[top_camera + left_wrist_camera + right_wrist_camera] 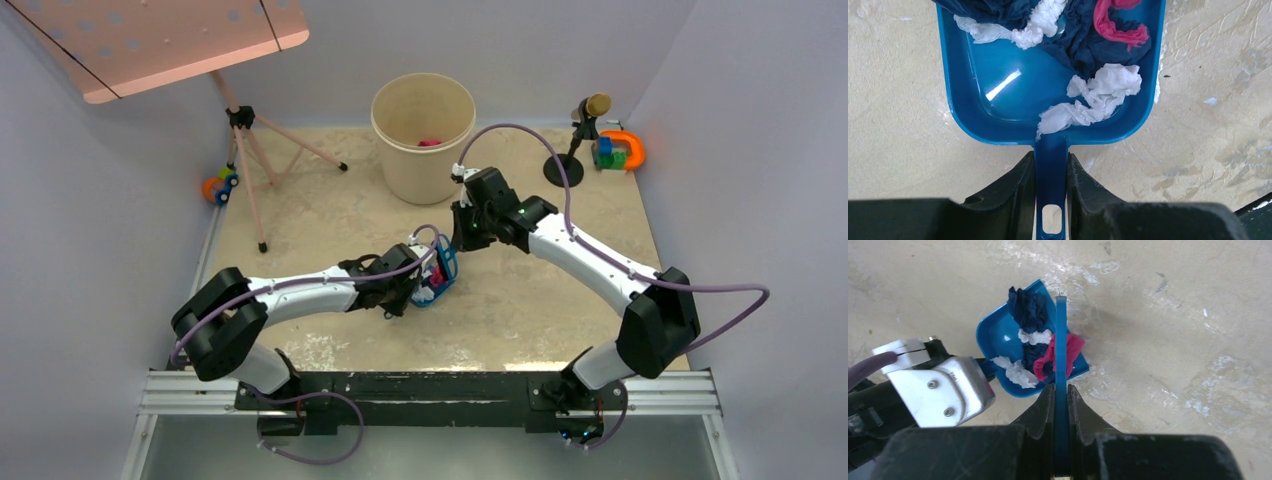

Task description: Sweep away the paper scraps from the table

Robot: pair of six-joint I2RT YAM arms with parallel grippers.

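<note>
My left gripper point(1051, 170) is shut on the handle of a blue dustpan point(998, 85). Dark blue, white and pink paper scraps point(1098, 95) lie in the pan. In the top view the dustpan point(437, 275) sits mid-table point(540, 300) at the left gripper point(415, 285). My right gripper point(462, 235) hovers just behind it. The right gripper point(1061, 395) is shut on a thin blue brush point(1061, 340), seen edge-on, reaching over the pan's mouth point(995, 335) and the scraps point(1029, 307). No loose scraps show on the table.
A beige bucket point(423, 135) with a pink bit inside stands at the back centre. A pink tripod stand point(250, 150) and a toy point(220, 185) are at the back left. A black stand point(565, 165) and colourful toys point(618, 150) are at the back right. A black rail point(430, 385) runs along the near edge.
</note>
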